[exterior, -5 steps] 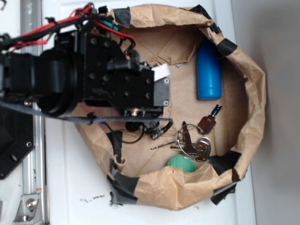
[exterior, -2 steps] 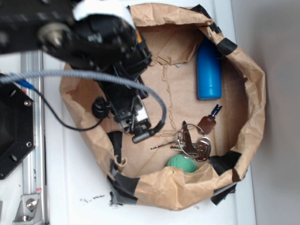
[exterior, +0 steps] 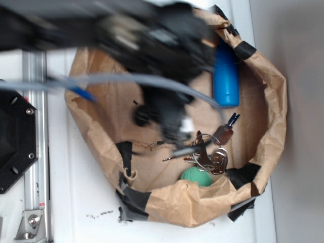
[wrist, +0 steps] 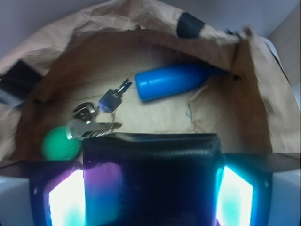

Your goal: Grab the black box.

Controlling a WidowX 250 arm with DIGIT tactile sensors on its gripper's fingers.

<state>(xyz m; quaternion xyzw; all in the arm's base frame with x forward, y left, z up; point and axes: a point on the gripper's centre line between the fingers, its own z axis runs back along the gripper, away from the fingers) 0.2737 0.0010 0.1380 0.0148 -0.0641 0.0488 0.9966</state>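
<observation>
Clamped crosswise in the gripper [wrist: 151, 162]: the black box [wrist: 150, 188], filling the lower middle of the wrist view, its broad dark face turned to the camera and its straight top edge running level from one of the fingers [wrist: 66, 197] to the other. Looks about as wide as tall here, so no clear long axis to name; lower part cut off by the frame. Jaws spread only as wide as the box, pads meeting its left and right edges, pinching it. Beyond the top edge, on the floor of the crumpled brown paper bag [wrist: 141, 21]: the bunch of keys [wrist: 91, 123] just past the box, the green ball [wrist: 60, 143] to their left, the blue bottle [wrist: 174, 81] lying on its side farther back, apart from the box. From the exterior view, only a blurred black arm [exterior: 152, 40] reaching over the bag, gripper tip low near the keys [exterior: 210, 154]; box itself impossible to pick out there. Off the bag's left side, a black hexagonal plate [exterior: 15, 142].
</observation>
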